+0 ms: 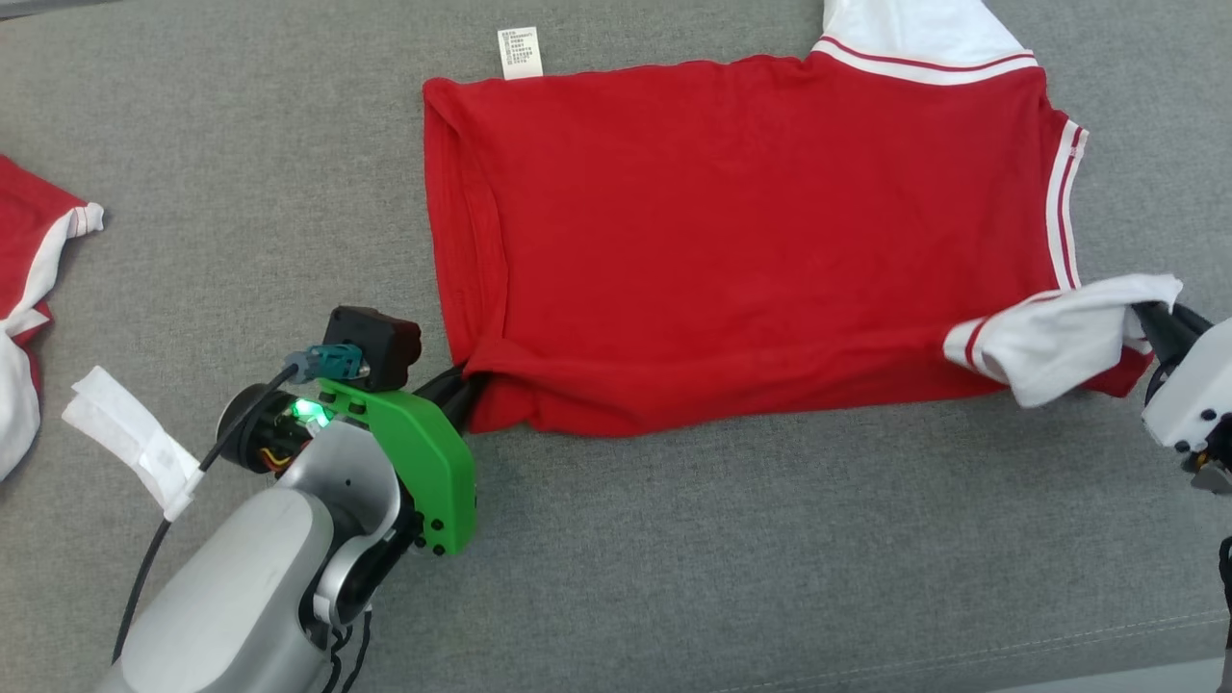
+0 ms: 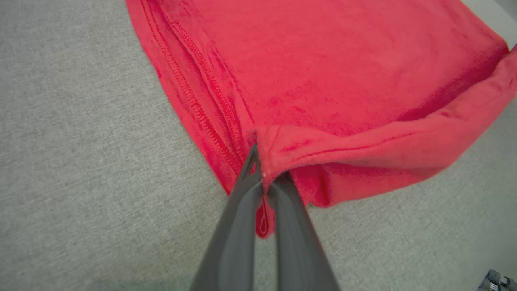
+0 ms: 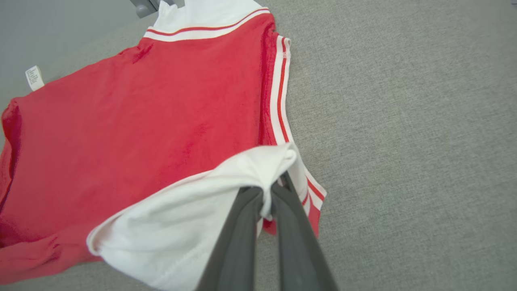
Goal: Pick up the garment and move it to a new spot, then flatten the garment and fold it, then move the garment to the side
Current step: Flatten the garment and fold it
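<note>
The garment [image 1: 751, 241] is a red T-shirt with white sleeves and striped trim, spread over a grey surface. My left gripper [image 1: 467, 385] is shut on its near-left hem corner; in the left wrist view red cloth [image 2: 343, 81] is pinched between the dark fingers [image 2: 242, 202]. My right gripper [image 1: 1150, 322] is shut on the white sleeve [image 1: 1059, 337] at the near-right corner. The right wrist view shows white fabric [image 3: 194, 210] bunched at the fingertips [image 3: 282, 202], with the red body [image 3: 141, 121] stretching away behind.
Another red-and-white garment [image 1: 29, 289] lies at the left edge. A white strip [image 1: 135, 438] lies near my left forearm. A white care label [image 1: 520, 53] sticks out at the shirt's far edge. The grey fabric surface [image 1: 770, 539] stretches toward me.
</note>
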{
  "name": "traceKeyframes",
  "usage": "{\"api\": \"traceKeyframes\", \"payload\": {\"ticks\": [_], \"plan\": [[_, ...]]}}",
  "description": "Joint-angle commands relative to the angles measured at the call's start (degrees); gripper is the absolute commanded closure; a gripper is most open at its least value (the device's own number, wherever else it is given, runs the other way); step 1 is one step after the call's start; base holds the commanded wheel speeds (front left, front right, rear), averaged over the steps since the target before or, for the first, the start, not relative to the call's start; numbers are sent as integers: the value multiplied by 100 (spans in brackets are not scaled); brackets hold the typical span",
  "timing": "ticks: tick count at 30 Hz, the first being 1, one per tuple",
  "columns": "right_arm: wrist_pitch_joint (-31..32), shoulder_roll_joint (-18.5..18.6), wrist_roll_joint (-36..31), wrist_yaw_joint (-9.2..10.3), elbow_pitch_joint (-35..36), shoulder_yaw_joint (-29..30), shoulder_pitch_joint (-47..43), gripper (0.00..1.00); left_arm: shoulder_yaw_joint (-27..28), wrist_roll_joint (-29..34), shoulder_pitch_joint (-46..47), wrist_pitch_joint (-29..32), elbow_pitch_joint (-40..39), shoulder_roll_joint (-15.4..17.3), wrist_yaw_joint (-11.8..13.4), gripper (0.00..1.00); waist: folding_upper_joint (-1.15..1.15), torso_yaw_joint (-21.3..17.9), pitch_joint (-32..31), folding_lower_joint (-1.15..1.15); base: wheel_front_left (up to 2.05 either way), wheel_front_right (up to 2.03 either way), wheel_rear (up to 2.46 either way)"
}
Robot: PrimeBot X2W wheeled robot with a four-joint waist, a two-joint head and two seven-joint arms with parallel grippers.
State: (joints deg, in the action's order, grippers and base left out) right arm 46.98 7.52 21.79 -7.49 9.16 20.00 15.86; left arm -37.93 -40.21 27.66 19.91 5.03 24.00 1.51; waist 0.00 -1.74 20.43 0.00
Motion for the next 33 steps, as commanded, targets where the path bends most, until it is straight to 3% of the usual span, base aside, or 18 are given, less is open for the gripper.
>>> {"api": "traceKeyframes", "payload": {"ticks": [1,2,3,4,5,11,19,33], "plan": [[-117,-2,-97,0,-128,59,141,0,9,20,114,-3,107,-30,-8,100,0,25,88,0,0,0,0],[-187,-14,-161,0,-199,75,204,0,17,-1,151,-11,172,-61,-1,100,0,31,100,0,0,0,0],[-306,-30,-218,0,-268,81,294,0,36,-15,184,-44,243,-75,7,64,0,36,112,0,0,0,0],[-483,-28,-248,0,-311,90,393,0,75,-10,204,-90,310,-82,35,9,0,43,121,0,0,0,0],[-660,-47,-293,0,-380,157,439,0,132,-37,200,-153,381,-101,89,0,0,49,116,0,0,0,0],[-1052,-9,-82,0,-337,70,55,0,277,-270,-307,-443,168,-112,144,0,0,29,-27,0,0,0,0],[-996,452,-168,0,-121,-97,-841,0,351,-587,-999,-489,-662,2,261,0,0,-55,117,0,0,0,0],[-1186,535,-497,0,-940,-657,-370,0,258,-493,-664,-475,-229,-64,167,0,0,-26,479,0,0,0,0]]}}
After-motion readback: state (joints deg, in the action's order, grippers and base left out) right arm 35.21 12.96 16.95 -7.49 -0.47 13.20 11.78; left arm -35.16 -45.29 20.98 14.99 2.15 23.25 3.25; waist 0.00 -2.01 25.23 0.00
